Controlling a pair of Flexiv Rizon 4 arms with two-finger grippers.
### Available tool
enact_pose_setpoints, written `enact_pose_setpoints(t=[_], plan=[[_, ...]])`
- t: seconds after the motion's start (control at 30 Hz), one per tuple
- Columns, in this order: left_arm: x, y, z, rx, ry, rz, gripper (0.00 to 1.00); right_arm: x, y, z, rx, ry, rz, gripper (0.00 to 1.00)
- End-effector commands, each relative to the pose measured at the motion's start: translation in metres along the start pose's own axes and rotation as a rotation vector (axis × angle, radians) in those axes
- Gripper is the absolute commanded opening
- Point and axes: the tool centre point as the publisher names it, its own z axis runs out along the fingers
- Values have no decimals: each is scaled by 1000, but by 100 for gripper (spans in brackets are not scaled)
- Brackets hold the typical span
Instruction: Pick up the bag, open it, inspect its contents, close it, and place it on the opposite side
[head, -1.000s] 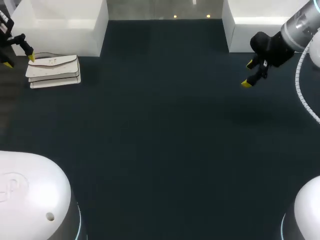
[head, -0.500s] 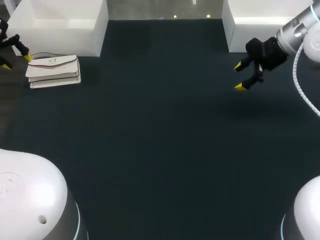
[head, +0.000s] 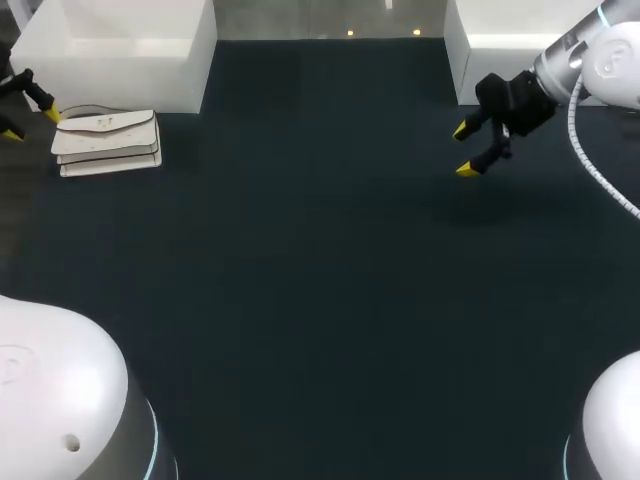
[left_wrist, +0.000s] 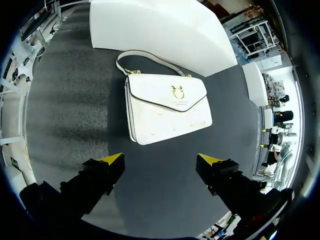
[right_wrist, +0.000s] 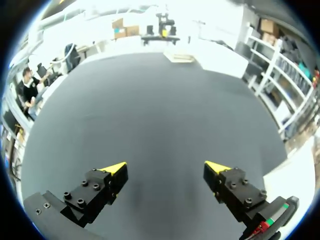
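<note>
A white handbag, the bag (head: 108, 142), lay flat on the dark table (head: 320, 300) at its far left side. Its flap was closed, with a small gold clasp at the flap's point. A thin strap curved out from its top edge. The strap lay toward a white block (head: 120, 45) that stood just behind the bag, along the table's far edge.

The left gripper (head: 30, 122) was at the left edge of the head view, just beside the bag's left end. Its yellow-tipped fingers stood wide apart and held nothing. In the left wrist view the bag lay ahead of these fingers, roughly centred between them. It was apart from both tips, with dark table showing between the tips and the bag's near edge.

The right arm came in from the far right corner. The right gripper (head: 464, 150) hung over the table's far right part, near a second white block (head: 500, 60), well apart from the bag. Its fingers were also spread wide, with nothing between them. In the right wrist view the dark table stretched away ahead of the two yellow tips.
</note>
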Motion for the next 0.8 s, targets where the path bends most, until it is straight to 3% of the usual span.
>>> enact_pose_setpoints(t=[0.03,0.33,0.8], plan=[[-10,-5,3,-4,40,-7,100,-6,2,6,-8,25,-6,100],[-21,-8,2,3,72,-16,100,-8,8,16,-35,16,-15,100],[-27,-11,4,30,128,-36,100,-10,13,27,-15,-1,-25,100]])
